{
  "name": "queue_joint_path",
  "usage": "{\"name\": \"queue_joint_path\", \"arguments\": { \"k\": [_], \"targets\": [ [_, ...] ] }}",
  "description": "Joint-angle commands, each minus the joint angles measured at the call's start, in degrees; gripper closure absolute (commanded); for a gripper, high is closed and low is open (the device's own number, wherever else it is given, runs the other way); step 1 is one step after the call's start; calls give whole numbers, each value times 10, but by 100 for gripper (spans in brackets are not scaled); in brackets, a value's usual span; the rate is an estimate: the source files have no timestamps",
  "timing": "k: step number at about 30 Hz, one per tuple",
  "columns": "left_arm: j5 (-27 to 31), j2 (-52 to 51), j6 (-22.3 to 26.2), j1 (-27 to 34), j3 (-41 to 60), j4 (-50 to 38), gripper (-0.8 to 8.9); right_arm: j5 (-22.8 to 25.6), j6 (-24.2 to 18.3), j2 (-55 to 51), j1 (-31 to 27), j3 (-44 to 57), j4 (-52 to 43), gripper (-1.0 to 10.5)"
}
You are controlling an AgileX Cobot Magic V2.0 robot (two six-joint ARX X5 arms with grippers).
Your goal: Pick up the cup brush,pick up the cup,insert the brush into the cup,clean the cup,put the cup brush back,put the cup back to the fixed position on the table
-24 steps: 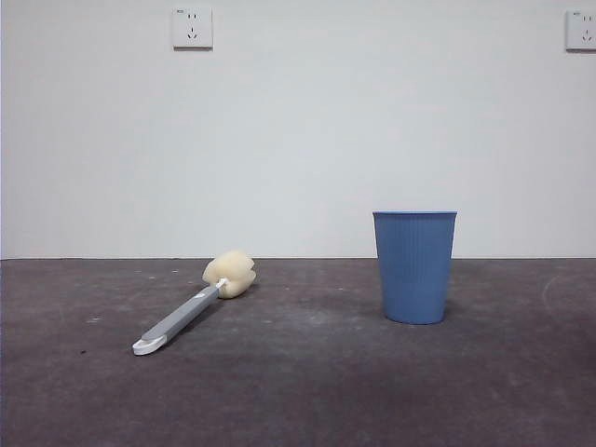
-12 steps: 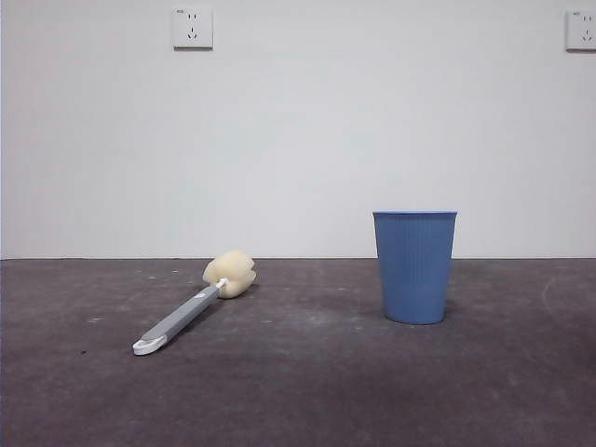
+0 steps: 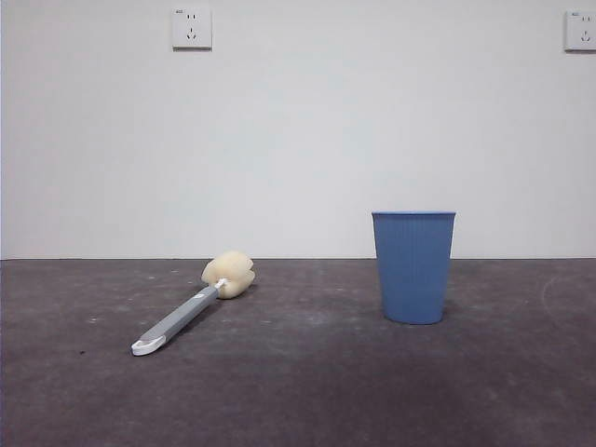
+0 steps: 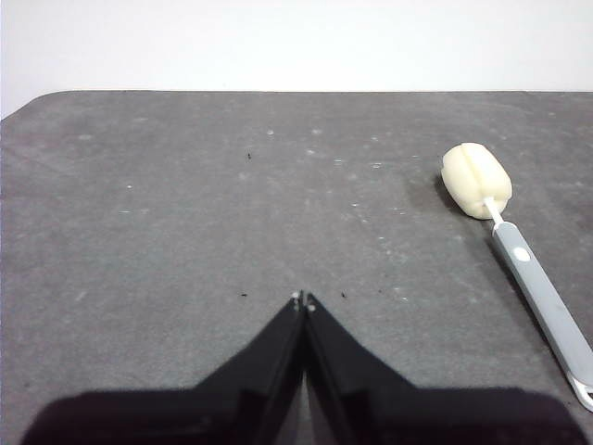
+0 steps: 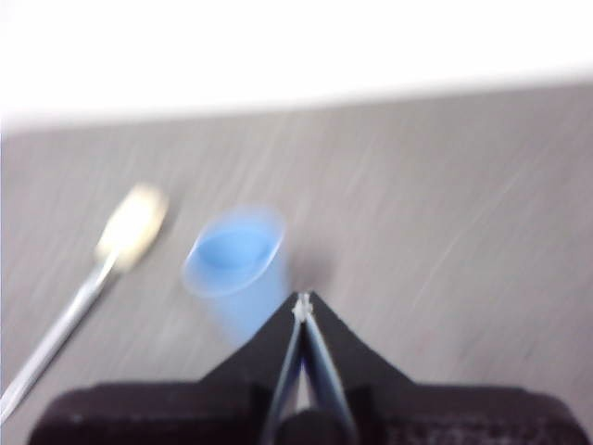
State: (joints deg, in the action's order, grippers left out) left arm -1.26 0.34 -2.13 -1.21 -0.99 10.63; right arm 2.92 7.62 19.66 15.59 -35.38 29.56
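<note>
Cup brush (image 3: 191, 306) lay flat on the dark grey bench (image 3: 307, 391), its pale yellow sponge head pointing toward the white back wall (image 3: 298, 140) and its white tip nearest the front camera. Well apart from it, the blue cup (image 3: 413, 266) stood upright on the bench with its mouth open to the top. Two white wall sockets (image 3: 192, 28) sat high on the wall, one above the brush and one at the far corner.

Neither arm appeared in the front view. From the left wrist camera, the left tool (image 4: 303, 300) had its two black jaws pressed together to a point, holding nothing, above bare bench. The brush (image 4: 514, 248) lay off to one side of that tool and ahead of it, well clear of the tips, sponge head farther from the tool than the grey handle.

The right wrist picture was smeared with blur. The right tool (image 5: 302, 304) also showed its jaws closed to a narrow point with nothing between them. The cup (image 5: 233, 264) sat just ahead of those tips and slightly to one side, its open mouth visible from above; whether the tips touched it could not be told through the blur. The brush (image 5: 93, 278) lay farther off on the same side, beyond the cup from the tool, a pale streak on the bench.
</note>
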Motion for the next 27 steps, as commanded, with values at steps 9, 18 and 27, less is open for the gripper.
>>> {"name": "queue_joint_path", "arguments": {
  "k": [9,18,27],
  "targets": [
    [-3,-1,2,2,8,-2,817,-14,-28,-158,-119,274,-196,946],
    [-3,-1,2,2,8,-2,817,-14,-23,-196,-119,341,-205,946],
    [-3,-1,2,2,8,-2,817,-15,-24,-196,-119,350,-195,946]
  ]
}}
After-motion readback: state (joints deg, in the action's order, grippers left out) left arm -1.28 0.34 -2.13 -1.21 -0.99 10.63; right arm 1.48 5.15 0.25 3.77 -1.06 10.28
